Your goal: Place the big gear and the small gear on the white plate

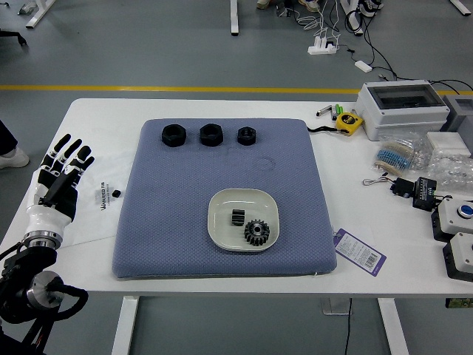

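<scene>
The big gear (257, 232) and small gear (238, 217) are held in the white plate (255, 200), the left hand (59, 177) being kept left of it, fingers spread.

Floor (170, 52): grey, smooth. Floor stripe (207, 90): yellow, running from 10 to 2 o'clock beyond the table. Table (346, 177): white top, pale table legs (125, 325) at 7 and between 4 and 5. White post (234, 16): 12 o'clock. Power strip (322, 49): white, on floor, 1 o'clock, cables tangled beside it. Lighting: even.
</scene>
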Action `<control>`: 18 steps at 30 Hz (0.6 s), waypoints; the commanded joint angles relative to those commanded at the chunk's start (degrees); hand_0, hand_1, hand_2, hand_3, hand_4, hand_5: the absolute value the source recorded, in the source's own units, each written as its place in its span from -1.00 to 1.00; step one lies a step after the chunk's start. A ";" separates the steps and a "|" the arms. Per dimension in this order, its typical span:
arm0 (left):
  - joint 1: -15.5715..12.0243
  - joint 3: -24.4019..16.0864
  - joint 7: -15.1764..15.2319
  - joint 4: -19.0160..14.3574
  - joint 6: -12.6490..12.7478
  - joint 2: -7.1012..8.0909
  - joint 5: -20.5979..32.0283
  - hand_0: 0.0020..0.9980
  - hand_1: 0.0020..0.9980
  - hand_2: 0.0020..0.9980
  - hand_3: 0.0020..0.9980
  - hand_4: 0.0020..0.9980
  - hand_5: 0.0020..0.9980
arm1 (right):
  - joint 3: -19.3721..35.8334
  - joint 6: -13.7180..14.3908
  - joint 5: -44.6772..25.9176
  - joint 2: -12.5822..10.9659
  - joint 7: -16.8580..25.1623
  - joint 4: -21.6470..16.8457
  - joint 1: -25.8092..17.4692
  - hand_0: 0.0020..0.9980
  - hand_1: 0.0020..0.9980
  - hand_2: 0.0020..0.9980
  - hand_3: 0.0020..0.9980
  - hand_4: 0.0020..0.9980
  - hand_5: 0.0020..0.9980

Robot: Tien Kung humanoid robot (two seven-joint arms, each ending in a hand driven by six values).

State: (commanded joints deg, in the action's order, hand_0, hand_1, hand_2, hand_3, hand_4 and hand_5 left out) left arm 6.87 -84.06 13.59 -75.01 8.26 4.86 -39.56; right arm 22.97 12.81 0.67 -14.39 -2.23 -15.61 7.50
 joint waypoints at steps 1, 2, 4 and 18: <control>-0.11 -0.22 -0.09 -0.09 -0.09 0.13 -0.80 0.49 0.37 0.53 0.52 0.89 -0.73 | 0.04 -0.02 0.11 0.00 -0.03 0.00 0.02 0.30 0.29 0.48 0.19 0.70 0.39; -0.16 -0.34 -0.15 -0.12 -0.13 0.19 -1.20 0.50 0.40 0.55 0.53 0.88 -0.73 | 0.05 -0.03 0.15 -0.01 -0.04 0.01 0.03 0.30 0.29 0.48 0.19 0.69 0.38; -0.36 -0.84 -0.34 -0.18 -0.21 0.39 -2.70 0.50 0.40 0.55 0.53 0.88 -0.73 | 0.06 -0.04 0.18 -0.01 -0.05 0.01 0.05 0.30 0.29 0.48 0.19 0.69 0.38; -0.84 -2.70 -2.20 0.10 -0.72 0.84 -10.56 0.52 0.44 0.57 0.55 0.81 -0.81 | 0.13 -0.02 0.26 0.04 -0.15 0.04 0.14 0.30 0.29 0.48 0.19 0.69 0.38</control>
State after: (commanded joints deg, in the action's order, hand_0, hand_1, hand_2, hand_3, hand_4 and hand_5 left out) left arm 6.03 -86.76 11.39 -74.92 7.54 5.71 -50.12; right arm 23.10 12.79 0.93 -14.34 -2.38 -15.58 7.64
